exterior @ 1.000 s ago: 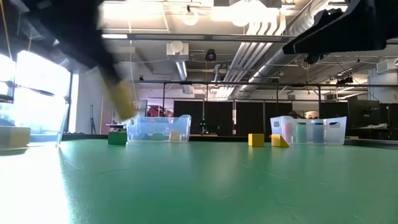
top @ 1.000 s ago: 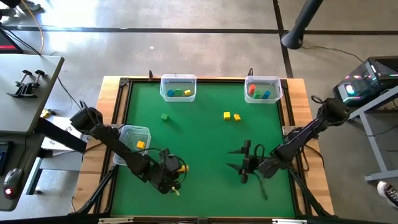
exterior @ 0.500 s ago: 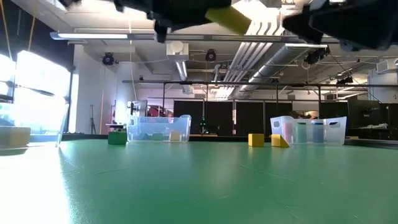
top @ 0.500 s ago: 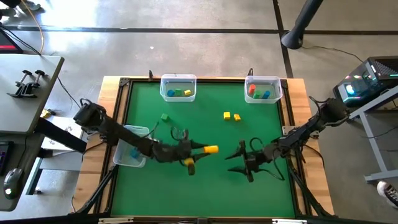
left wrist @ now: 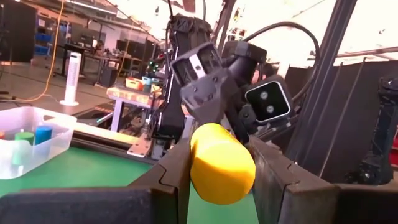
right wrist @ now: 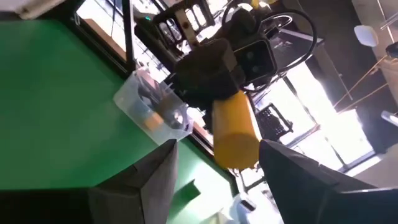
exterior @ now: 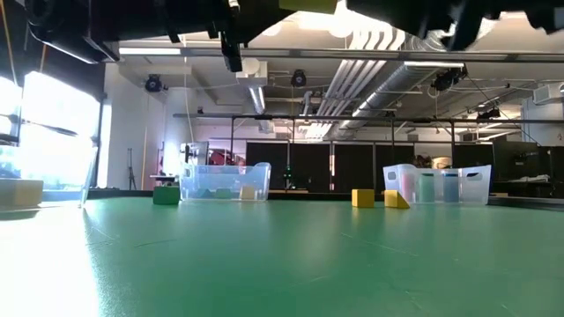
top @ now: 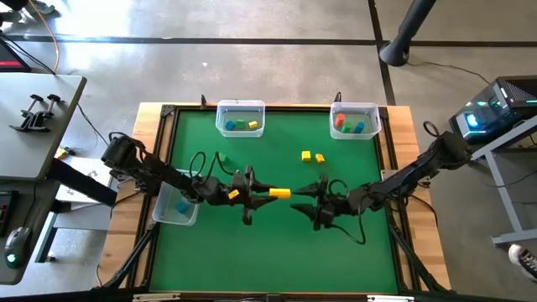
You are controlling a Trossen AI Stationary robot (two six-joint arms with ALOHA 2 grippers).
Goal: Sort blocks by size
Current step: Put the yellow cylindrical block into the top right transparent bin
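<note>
My left gripper [top: 263,193] is shut on a yellow cylinder block [top: 279,193], high above the middle of the green table [top: 277,252]. My right gripper [top: 302,200] is open and faces it from the right, its fingers [right wrist: 160,177] standing apart from the cylinder's free end [right wrist: 236,152]. A green block [top: 222,157] and two yellow blocks [top: 312,156] rest on the table farther back. In the low view only the cylinder's underside [exterior: 308,4] shows, at the top edge. My left gripper pinches the yellow cylinder by its curved sides [left wrist: 221,165] between its two fingers [left wrist: 177,177]. The fingers lie level, pointing toward the table's right, along the cylinder. The cylinder sticks out past the fingertips [top: 284,193], level and lifted clear of the table.
A clear bin [top: 241,127] at the far left holds blue, green and yellow blocks. A clear bin [top: 356,130] at the far right holds red, green and blue blocks. A third clear bin [top: 172,211] sits at the table's left edge under my left arm.
My left gripper has risen from near the table's near edge and gone toward the centre with the yellow cylinder, turning level and pointing right. My right gripper has gone left toward the cylinder and now faces it closely.
</note>
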